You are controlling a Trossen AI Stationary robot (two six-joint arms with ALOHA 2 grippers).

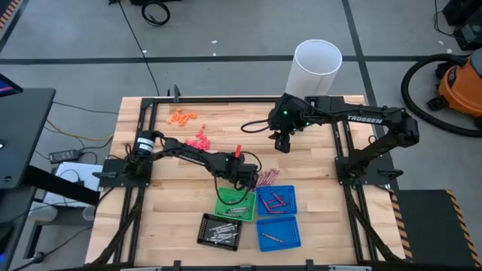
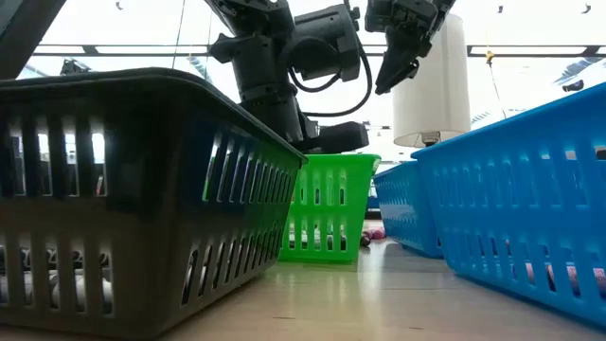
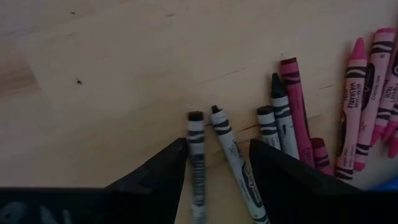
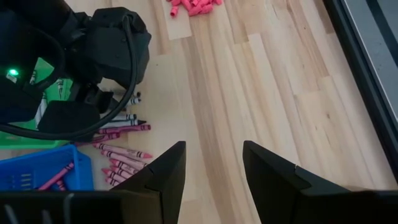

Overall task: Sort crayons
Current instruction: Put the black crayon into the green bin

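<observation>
A loose pile of crayons (image 1: 267, 178) lies on the wooden table just beyond the trays, pink and maroon ones (image 3: 364, 106) beside grey ones (image 3: 278, 118). My left gripper (image 1: 245, 179) points steeply down over the pile's left end, open. In its wrist view my left gripper (image 3: 217, 146) has two grey crayons (image 3: 231, 158) lying between its fingers, flat on the wood. My right gripper (image 1: 282, 141) hangs open well above the table, farther back, with nothing between its fingers (image 4: 168, 168).
A green tray (image 1: 233, 205) and a black tray (image 1: 219, 230) hold grey crayons; two blue trays (image 1: 277, 200) (image 1: 277, 232) hold pink ones. Orange bits (image 1: 182, 117) and coral-pink bits (image 1: 199, 140) lie at the far left. A white cylinder (image 1: 316, 64) stands behind the table.
</observation>
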